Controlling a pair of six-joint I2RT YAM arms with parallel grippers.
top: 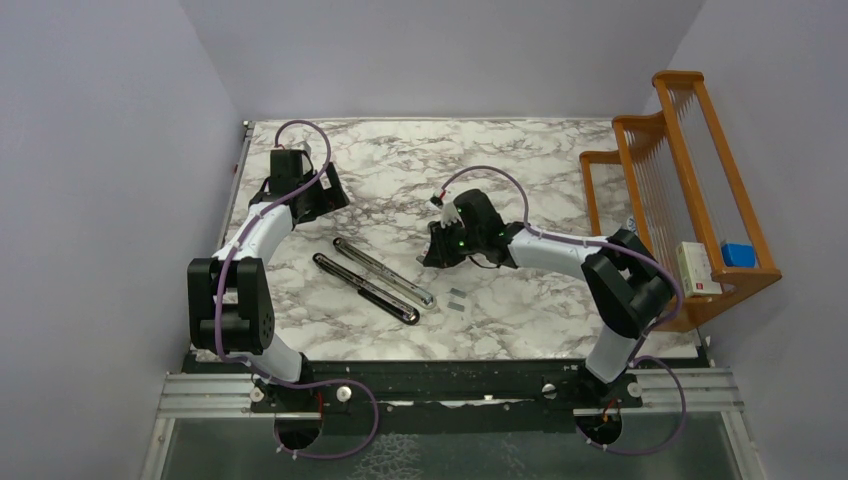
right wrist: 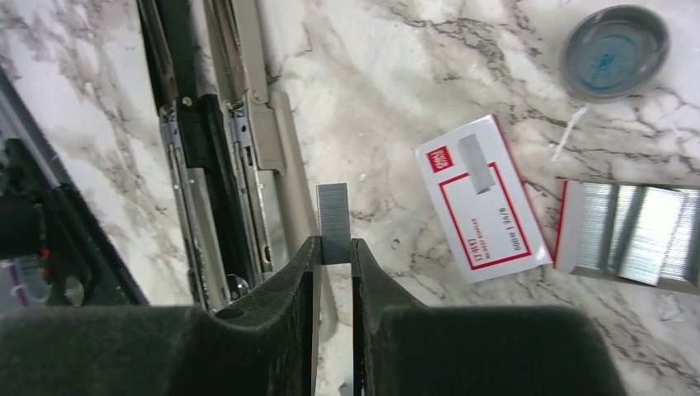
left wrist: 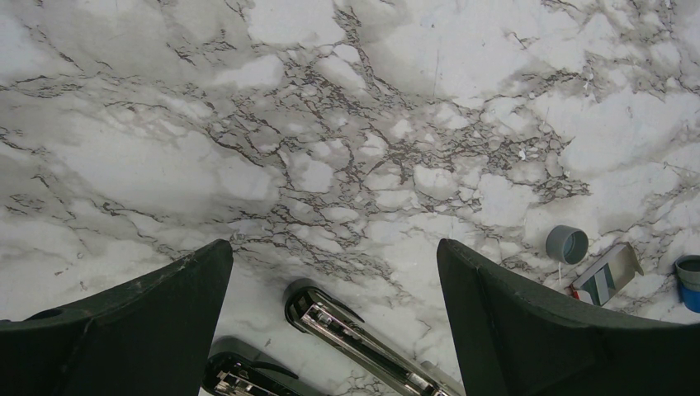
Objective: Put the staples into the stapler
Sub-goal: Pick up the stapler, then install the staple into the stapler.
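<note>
Two staplers lie opened flat on the marble table side by side, one black and one grey. The grey one's metal channel [right wrist: 223, 165] runs along the left of the right wrist view. My right gripper [right wrist: 334, 247] is shut on a short grey strip of staples [right wrist: 333, 221], which sticks out past the fingertips just right of the channel. More staples lie in an open tray [right wrist: 631, 235] beside the white-and-red box sleeve [right wrist: 481, 198]. My left gripper [left wrist: 334, 252] hangs open near one end of the staplers, holding nothing.
A dark round disc [right wrist: 615, 49] sits beyond the box. The left wrist view shows a grey cap [left wrist: 567, 244] and a blue-and-white cylinder [left wrist: 689, 283] at the right edge. A wooden rack [top: 690, 190] at the table's right holds a small box [top: 697, 268].
</note>
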